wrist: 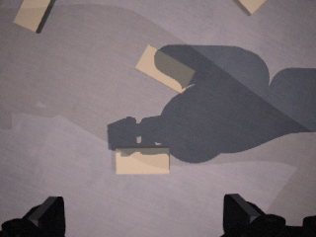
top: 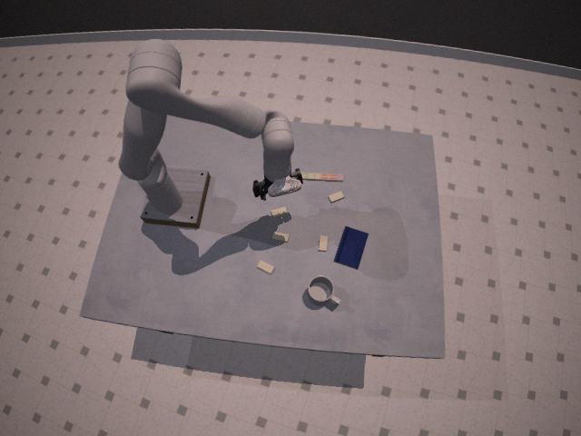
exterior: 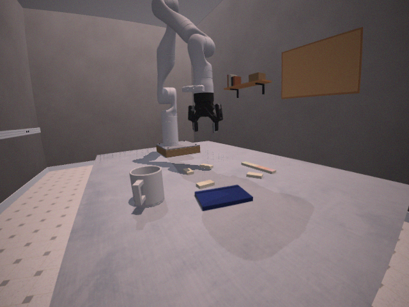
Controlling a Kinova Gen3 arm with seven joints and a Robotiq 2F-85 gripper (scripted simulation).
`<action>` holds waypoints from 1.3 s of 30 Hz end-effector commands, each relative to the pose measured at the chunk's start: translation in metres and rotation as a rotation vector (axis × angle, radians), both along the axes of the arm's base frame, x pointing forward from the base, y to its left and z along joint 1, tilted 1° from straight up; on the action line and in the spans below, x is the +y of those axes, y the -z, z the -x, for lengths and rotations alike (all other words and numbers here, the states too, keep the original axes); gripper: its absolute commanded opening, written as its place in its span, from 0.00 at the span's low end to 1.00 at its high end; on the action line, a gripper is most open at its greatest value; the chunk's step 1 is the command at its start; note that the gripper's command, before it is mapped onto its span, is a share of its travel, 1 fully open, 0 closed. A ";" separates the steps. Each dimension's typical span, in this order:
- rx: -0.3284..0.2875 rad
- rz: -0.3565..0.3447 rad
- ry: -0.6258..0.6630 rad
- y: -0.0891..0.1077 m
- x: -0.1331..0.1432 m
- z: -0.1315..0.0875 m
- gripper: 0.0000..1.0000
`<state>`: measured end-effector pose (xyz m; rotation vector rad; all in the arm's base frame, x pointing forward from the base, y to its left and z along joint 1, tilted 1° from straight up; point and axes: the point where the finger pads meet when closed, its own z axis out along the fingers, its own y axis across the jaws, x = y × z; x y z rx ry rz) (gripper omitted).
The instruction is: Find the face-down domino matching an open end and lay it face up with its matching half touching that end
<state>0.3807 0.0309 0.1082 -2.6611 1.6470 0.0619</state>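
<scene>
Top: gripper is poised beside the domino line; five loose dominoes are seen face down. Exterior: claw is spread wide, nothing held, above the table. Wrist: nearest domino is probably targeted first; centering, then lowering needed.

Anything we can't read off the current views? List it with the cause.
- Pips on the line: too small and blurred in top and exterior; out of frame in wrist.
- Near end of the line, top view: hidden by the gripper.
- Undersides of the five loose dominoes: face down, hidden in every view.
- Mug and book, wrist view: outside the frame.
</scene>
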 end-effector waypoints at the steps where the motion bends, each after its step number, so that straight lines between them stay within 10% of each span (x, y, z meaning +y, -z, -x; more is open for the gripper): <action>1: -0.032 0.024 0.004 0.004 0.001 0.002 1.00; 39: -0.034 0.030 -0.134 0.010 0.001 0.004 1.00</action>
